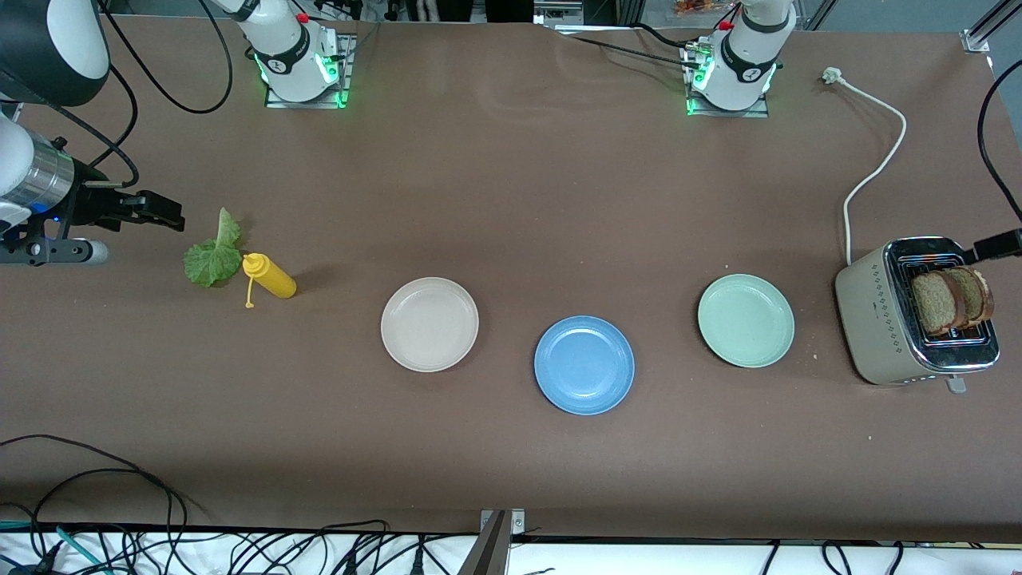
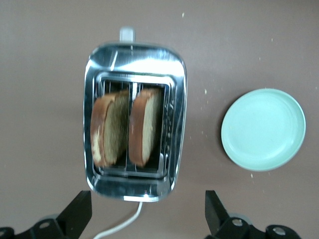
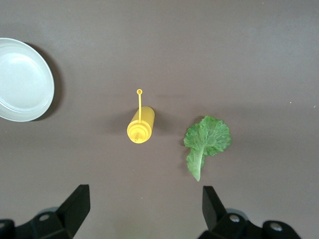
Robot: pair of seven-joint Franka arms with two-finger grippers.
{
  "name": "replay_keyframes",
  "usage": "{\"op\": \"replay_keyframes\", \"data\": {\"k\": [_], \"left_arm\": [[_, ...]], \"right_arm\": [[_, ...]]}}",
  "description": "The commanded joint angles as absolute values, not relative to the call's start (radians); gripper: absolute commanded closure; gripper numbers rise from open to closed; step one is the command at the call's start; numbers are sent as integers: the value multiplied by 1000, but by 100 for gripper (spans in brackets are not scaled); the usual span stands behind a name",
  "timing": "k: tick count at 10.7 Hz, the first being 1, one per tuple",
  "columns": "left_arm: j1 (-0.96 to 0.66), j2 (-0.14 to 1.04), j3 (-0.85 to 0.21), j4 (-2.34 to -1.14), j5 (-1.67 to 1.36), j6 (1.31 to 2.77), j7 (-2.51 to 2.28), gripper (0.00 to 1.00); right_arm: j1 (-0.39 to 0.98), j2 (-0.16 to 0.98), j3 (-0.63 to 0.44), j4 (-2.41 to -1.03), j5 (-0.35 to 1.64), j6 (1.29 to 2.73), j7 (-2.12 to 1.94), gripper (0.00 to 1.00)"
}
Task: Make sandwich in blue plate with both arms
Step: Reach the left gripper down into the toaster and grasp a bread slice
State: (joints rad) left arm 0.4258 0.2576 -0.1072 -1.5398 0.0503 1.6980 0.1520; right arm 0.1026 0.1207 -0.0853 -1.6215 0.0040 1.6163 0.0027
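Two brown bread slices stand upright in the slots of a toaster at the left arm's end of the table. They also show in the left wrist view. My left gripper hangs open and empty over the toaster; in its own view the jaws stand wide apart. A green lettuce leaf lies flat at the right arm's end, and shows in the right wrist view. My right gripper is open and empty in the air beside the leaf. The blue plate is bare.
A yellow squeeze bottle lies beside the lettuce. A beige plate and a pale green plate flank the blue plate. The toaster's white cord runs toward the left arm's base.
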Motion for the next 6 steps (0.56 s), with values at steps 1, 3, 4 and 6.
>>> {"op": "replay_keyframes", "data": {"k": [1,3,4,6], "left_arm": [[448,345,-117,-1511,61,1822,193,0],[465,399,-117,-1509,60,1900,219,0],[465,413,-117,-1511,60,1926,224,0],[457,425,-117,-1509,58,1931,206,0]], "right_arm": [[107,106,-91,-1638,14,1623,12,0],[107,106,-91,-1638,14,1623,11,0],[107,106,-91,-1638,14,1623,11,0],[107,106,-91,-1638,14,1623,11,0]]}}
